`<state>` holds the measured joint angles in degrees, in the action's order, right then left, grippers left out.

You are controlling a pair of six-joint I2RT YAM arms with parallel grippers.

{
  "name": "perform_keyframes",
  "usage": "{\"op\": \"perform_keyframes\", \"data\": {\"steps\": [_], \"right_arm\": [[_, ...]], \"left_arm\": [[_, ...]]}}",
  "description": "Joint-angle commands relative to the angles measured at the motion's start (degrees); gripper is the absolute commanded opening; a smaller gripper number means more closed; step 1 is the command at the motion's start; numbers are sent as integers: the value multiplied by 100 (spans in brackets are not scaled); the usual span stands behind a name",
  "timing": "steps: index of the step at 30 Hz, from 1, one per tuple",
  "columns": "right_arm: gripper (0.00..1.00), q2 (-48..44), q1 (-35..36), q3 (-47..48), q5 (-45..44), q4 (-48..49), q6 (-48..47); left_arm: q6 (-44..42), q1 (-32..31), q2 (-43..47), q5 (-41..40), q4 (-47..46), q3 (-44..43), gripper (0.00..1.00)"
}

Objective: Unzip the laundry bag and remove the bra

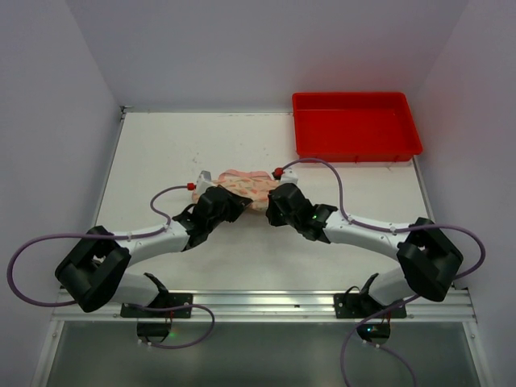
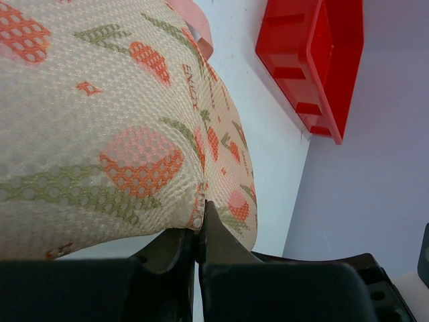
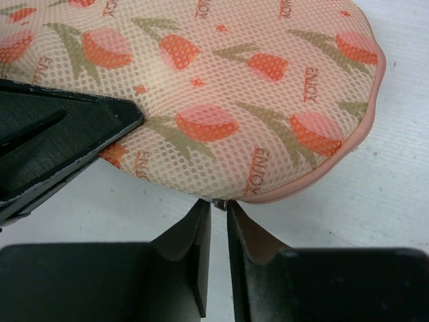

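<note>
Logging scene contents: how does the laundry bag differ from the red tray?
The laundry bag is soft printed mesh; the red tray is rigid and plain. The bag is smaller than the tray. The bag is held up mid-table between the left gripper and right gripper; the tray sits far right, untouched. Only the tray rests on the table.

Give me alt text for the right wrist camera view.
The right end effector is closing on a small metal tab at the pink-trimmed edge of the tulip-print laundry bag above a white table; the left end effector grips the bag at left.

A robot lab cell — bare white table boxed in by plain pale walls.
</note>
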<state>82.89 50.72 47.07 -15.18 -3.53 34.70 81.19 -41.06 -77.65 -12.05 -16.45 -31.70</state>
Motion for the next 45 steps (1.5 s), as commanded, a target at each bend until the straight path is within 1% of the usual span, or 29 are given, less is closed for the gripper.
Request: {"op": "perform_keyframes", "data": {"steps": [1, 3, 5, 7, 10, 11, 13, 14, 15, 16, 18, 19, 20, 22, 23, 24, 25, 27, 29, 30, 31, 32, 34, 35, 36, 38, 40, 43, 45], "right_arm": [[15, 69, 26, 215, -319, 72, -77], [9, 78, 26, 224, -371, 37, -60], [0, 34, 26, 224, -477, -68, -16], [0, -10, 35, 224, -565, -304, 28], [0, -168, 26, 303, -670, -752, 72], [0, -325, 34, 268, -714, -859, 72], [0, -545, 26, 163, -793, -1017, 2], [0, -677, 0, 14, -811, -1044, -111], [0, -904, -18, -39, -811, -1123, -147], [0, -1011, -36, -110, -785, -1228, -252], [0, -1230, -62, -277, -566, -1334, -375], [0, -1275, -62, -312, -478, -1413, -480], [0, -1293, -62, -338, -355, -1457, -525], [0, -1258, -62, -321, -40, -1484, -604], [0, -1232, -62, -295, 67, -1458, -700], [0, -1197, -53, -260, 146, -1440, -762], [0, -1092, -53, -216, 460, -1353, -815], [0, -960, -45, -23, 778, -1212, -868], [0, -635, -10, 302, 1297, -957, -746], [0, -486, 25, 442, 1420, -878, -684], [0, -319, 61, 783, 1491, -756, -588], [0, 48, 174, 986, 1666, -746, -561], [0, 454, 298, 1408, 1764, -719, -561], [0, 830, 403, 1784, 1781, -711, -569], [0, 990, 447, 1936, 1773, -702, -569], [0, 1272, 474, 2296, 1808, -684, -543], [0, 1528, 474, 2412, 1852, -641, -526], [0, 1651, 483, 2430, 1940, -553, -508], [0, 1669, 492, 2395, 1949, -517, -508]], "left_arm": [[-165, -25, 197, -113, -175, -249, 0], [-209, -25, 215, -78, -166, -257, 0], [-279, -16, 241, -60, -105, -257, 0], [-375, 19, 285, -34, -78, -257, 0], [-770, 247, 311, 308, -25, -222, 0], [-1032, 334, 329, 570, -86, -109, 0], [-1245, 764, 364, 852, -43, 6, 0], [-1637, 931, 364, 1245, -156, 145, 0], [-1815, 1264, 312, 1449, -44, 156, 0], [-2252, 1406, 285, 1538, 62, 156, 0], [-2755, 1713, 163, 1907, 203, 86, 0], [-3306, 1785, 110, 2030, 229, 42, 0], [-3590, 1846, 40, 2371, 325, -124, 0], [-4047, 1987, -232, 2645, 519, -362, 0], [-4545, 2014, -329, 2830, 755, -606, 0], [-4733, 2084, -530, 2770, 931, -766, 0], [-4918, 2128, -637, 2726, 1046, -880, 4], [-5104, 2373, -830, 2691, 1345, -1179, 16], [-4859, 2549, -796, 2900, 1259, -1198, 37], [-4728, 2646, -631, 2928, 1249, -1163, 67], [-4439, 2656, -498, 2919, 1275, -1076, 81], [-4288, 2656, -367, 2754, 1450, -1040, 89], [-3859, 2656, 143, 2551, 1714, -821, 97], [-3743, 2656, 319, 2376, 2089, -742, 100], [-3672, 2656, 686, 2322, 2189, -645, 100], [-3304, 2647, 1083, 2286, 2208, -233, 100], [-2848, 2612, 1576, 2488, 1963, 319, 100], [-2460, 2524, 1814, 2655, 1724, 682, 97], [-2126, 2437, 1884, 2629, 1321, 981, 94]]}}
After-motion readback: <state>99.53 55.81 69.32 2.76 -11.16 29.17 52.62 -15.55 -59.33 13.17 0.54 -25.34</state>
